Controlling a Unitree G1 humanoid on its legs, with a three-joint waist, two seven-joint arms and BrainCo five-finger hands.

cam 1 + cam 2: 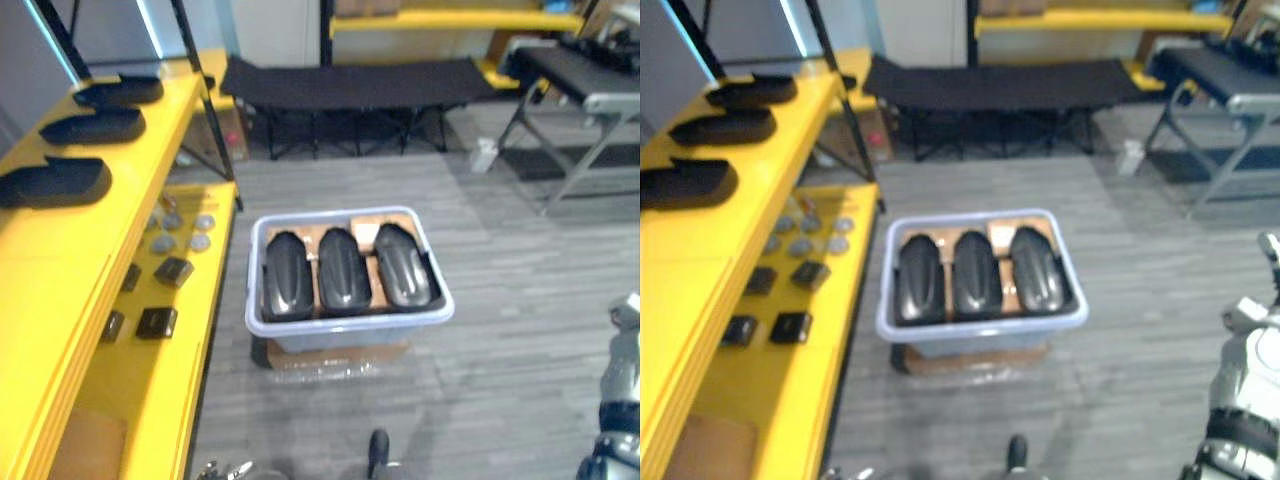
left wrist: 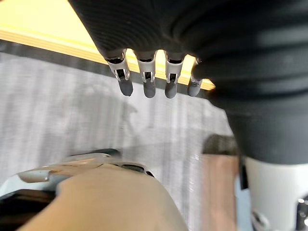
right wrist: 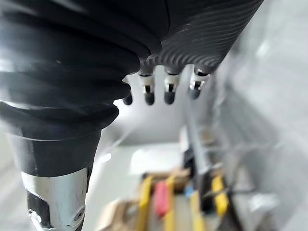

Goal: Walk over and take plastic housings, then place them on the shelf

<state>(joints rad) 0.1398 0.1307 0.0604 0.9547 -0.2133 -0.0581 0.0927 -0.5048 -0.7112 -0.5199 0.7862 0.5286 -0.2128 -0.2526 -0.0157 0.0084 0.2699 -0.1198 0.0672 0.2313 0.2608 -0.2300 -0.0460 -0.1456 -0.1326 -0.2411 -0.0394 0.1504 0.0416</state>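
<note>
Head views: a grey bin (image 1: 350, 322) is seen at the centre, set on a cardboard box (image 1: 335, 354) on the grey floor (image 1: 500, 300). Three black housings (image 1: 343, 270) are laid side by side in the bin, their long axes running from 6 to 12 o'clock, with brown card visible between them. A yellow shelf (image 1: 60, 280) is seen at 9 o'clock. Three more housings (image 1: 92, 126) are lined up on its upper level, well apart from the bin and from each other. Grey discs (image 1: 165, 242) and small black parts (image 1: 156, 321) are spread over its lower level. A black cot (image 1: 350, 82) is placed at 12 o'clock, and a grey stand (image 1: 590, 110) at 2 o'clock.

Left wrist view: the left hand (image 2: 149, 48) is held above the floor, beside the edge of a yellow board. Its fingers (image 2: 148, 85) are released, hanging nearly straight in a row, and nothing is grasped.

Right wrist view: the right hand (image 3: 173, 43) is shown with its fingers (image 3: 169, 90) likewise released and straight, and nothing is held. The background behind them is blurred.
</note>
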